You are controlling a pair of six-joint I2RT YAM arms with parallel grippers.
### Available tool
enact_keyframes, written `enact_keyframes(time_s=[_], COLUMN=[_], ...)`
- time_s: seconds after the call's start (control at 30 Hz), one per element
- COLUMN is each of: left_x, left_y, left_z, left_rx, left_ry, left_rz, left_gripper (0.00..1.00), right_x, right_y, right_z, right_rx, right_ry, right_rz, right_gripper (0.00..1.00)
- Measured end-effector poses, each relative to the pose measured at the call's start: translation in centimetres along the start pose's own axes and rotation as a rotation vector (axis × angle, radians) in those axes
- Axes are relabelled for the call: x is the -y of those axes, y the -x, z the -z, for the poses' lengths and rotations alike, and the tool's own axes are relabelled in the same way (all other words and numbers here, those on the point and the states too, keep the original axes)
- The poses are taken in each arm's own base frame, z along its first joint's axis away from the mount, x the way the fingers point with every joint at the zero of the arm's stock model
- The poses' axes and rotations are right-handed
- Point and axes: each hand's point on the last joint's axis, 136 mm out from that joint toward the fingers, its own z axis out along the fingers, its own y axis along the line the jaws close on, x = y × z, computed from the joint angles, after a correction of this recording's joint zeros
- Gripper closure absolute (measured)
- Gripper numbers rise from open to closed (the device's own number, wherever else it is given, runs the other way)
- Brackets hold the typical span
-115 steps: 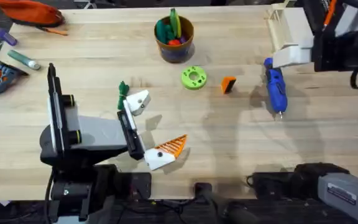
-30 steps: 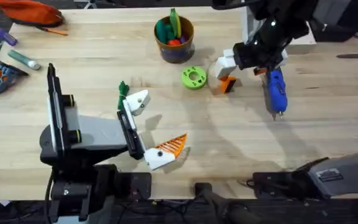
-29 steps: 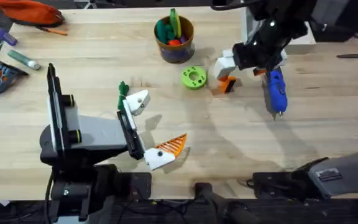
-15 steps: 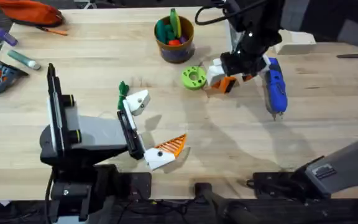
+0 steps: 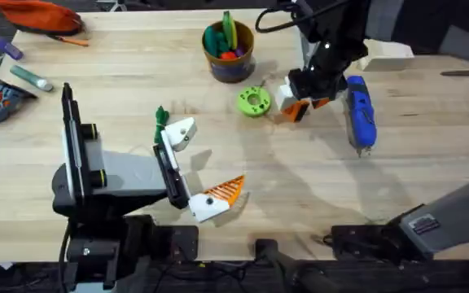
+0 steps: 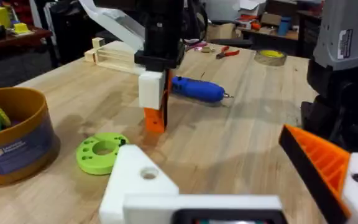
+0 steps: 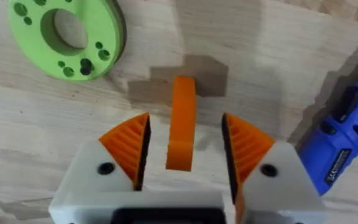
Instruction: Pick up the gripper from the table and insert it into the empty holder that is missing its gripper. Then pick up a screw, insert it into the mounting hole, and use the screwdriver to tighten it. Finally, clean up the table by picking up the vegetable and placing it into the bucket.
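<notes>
The right arm's gripper [image 5: 300, 99] is down at the table, its white fingers with orange ribbed pads [image 7: 128, 144] spread open on either side of the small orange wedge-shaped plastic fingertip [image 7: 181, 122], which stands between them with a gap on each side, not clamped. A bright green round disc with holes [image 5: 253, 102] lies just at its nine o'clock, and the chunky blue pen-shaped screwdriver [image 5: 360, 115] at three o'clock. The left gripper [image 5: 203, 169] rests wide open, holding nothing, its bare white triangular mount [image 5: 182, 133] beside a slim dark-green toy vegetable [image 5: 161, 117]. The tan-orange cup [image 5: 229, 51] stands at the disc's eleven o'clock.
</notes>
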Motion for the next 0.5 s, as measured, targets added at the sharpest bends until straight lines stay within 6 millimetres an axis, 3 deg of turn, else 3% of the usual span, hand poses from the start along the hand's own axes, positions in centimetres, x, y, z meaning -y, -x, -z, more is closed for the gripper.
enact_keyframes(time_s=[0.23, 0.5], left_x=[0.00, 0.00], left_y=[0.00, 0.00], left_z=[0.00, 0.00], left_rx=[0.000, 0.000], left_ry=[0.000, 0.000], left_rz=[0.000, 0.000], left_gripper=[0.015, 0.015], right_x=[0.00, 0.00], right_y=[-0.01, -0.01], right_z=[0.00, 0.00], right_rx=[-0.001, 0.000], right_ry=[0.000, 0.000], right_rz=[-0.001, -0.001], right_gripper=[0.591, 0.688])
